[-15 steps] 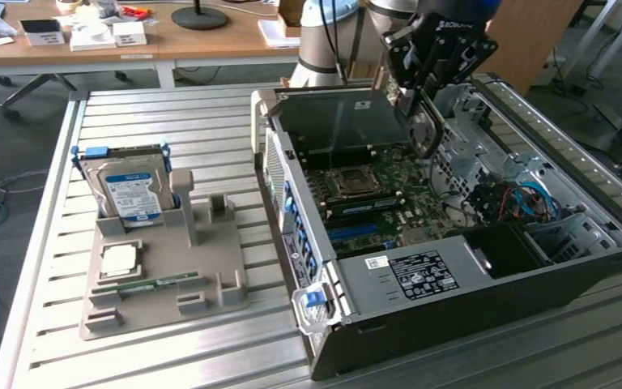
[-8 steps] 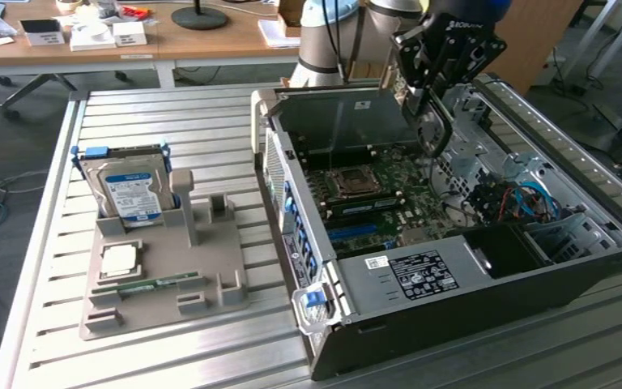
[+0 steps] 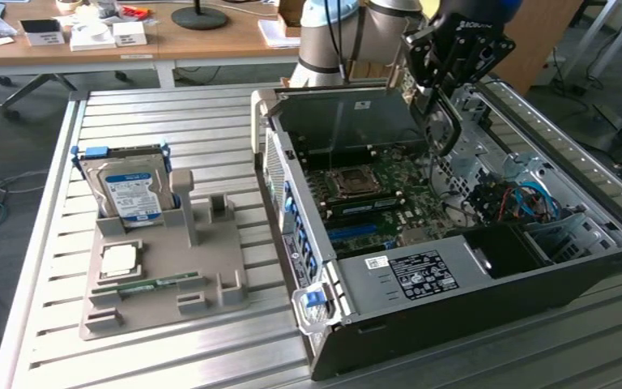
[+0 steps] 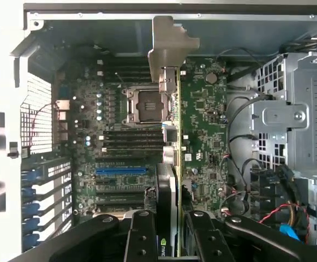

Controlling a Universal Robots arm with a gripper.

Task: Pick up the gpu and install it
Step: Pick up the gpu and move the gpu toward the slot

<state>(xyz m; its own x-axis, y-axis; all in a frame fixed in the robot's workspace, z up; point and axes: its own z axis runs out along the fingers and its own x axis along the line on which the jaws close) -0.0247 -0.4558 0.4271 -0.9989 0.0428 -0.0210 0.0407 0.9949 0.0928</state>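
The gpu (image 4: pixel 172 164) is being held edge-on by the tool (image 4: pixel 172 243), which is being kept clenched on the card's fan end, the silver bracket (image 4: pixel 169 46) pointing away from the fingers (image 4: pixel 142 240). In the exterior view, the tool (image 3: pixel 449 69) and gpu (image 3: pixel 443 121) are being carried above the open case (image 3: pixel 452 312), which is lying toward the table's (image 3: pixel 181 130) edge on the exterior view's right; the card is not yet being seated. Judged from the wrist view, the card's length is being held across the blue slot (image 4: pixel 121 170) rather than along it, so a good install is being made to depend on turning the card until its contact edge is running parallel to the slot and the bracket is facing the vented rear wall (image 4: pixel 38 109). The card should be kept upright, lowered straight, and pressed evenly only once both ends are being met by the slot. The socket (image 4: pixel 147 106) and the loose cables (image 4: pixel 240 136) beside the drive cage are best being given clearance, since a tilted descent is likely to be snagging them.
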